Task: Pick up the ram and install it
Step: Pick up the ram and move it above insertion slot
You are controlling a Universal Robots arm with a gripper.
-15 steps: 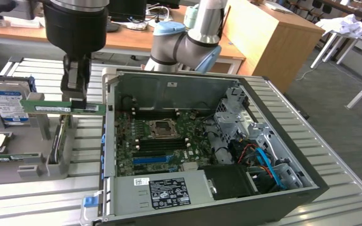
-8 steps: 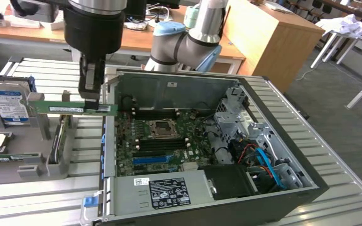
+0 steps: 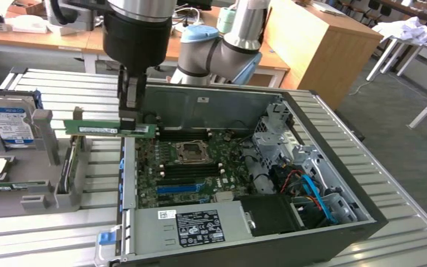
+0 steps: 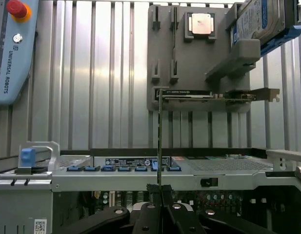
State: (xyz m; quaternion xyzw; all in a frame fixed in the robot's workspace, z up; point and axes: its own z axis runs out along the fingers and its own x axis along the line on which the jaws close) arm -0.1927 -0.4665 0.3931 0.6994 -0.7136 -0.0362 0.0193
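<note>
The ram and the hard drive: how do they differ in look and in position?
The ram is a thin green stick; the hard drive is a broad silver box with a white and blue label. The ram is held in the gripper at the edge of the computer case; the hard drive stands in a grey holder. Both carry labels.

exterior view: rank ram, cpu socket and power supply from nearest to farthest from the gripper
1. ram: clamped in the jaws of the gripper, above the case's edge
2. cpu socket: on the motherboard, toward the exterior view's right
3. power supply: at the case's near end
</note>
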